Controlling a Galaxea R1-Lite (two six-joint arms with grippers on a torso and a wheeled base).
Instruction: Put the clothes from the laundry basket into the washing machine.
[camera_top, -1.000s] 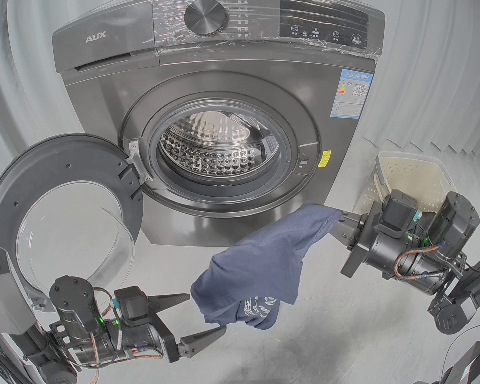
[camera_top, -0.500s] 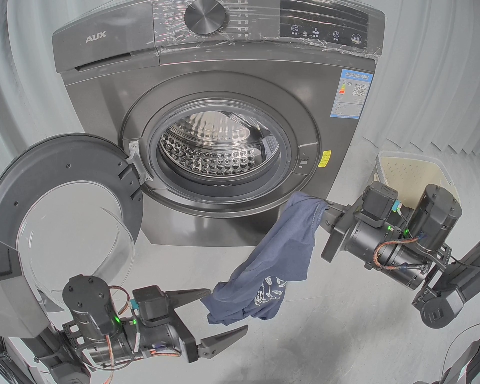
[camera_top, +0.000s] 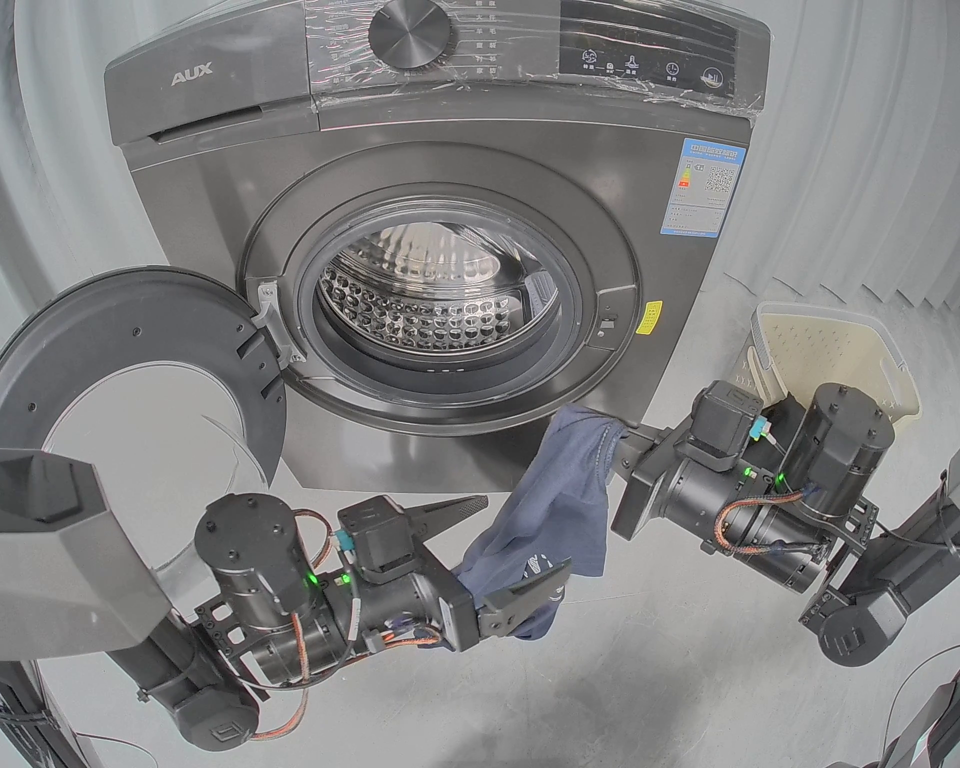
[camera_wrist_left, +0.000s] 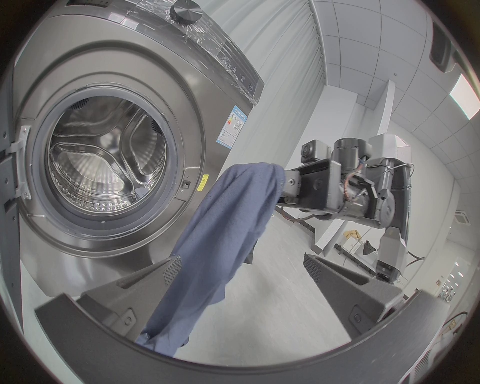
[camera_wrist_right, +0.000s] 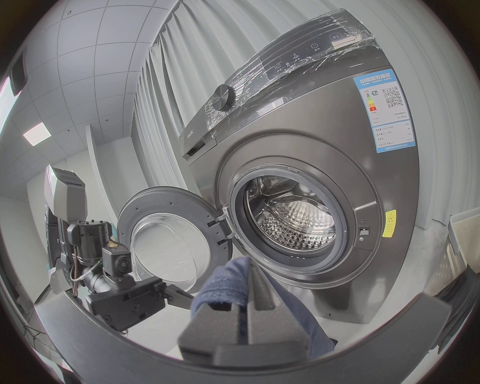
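The dark blue shirt (camera_top: 560, 490) is hanging in mid-air in front of the washing machine (camera_top: 450, 150), just below the drum opening (camera_top: 430, 290). Its long axis runs from the pinched top corner down and slightly toward the robot's left. It's bunched and creased (there's a bit of white print showing near the bottom end).

The right hand (camera_top: 618, 440) is clamped tight on that top corner. The left hand (camera_top: 522, 540) is spread wide with nothing gripped, and the shirt's lower end dangles between its two fingers.

The round door (camera_top: 130, 320) is swung fully open to the left of the machine, behind the left arm. The cream laundry basket (camera_top: 850, 340) sits on the floor to the machine's right, partly hidden behind the right arm.
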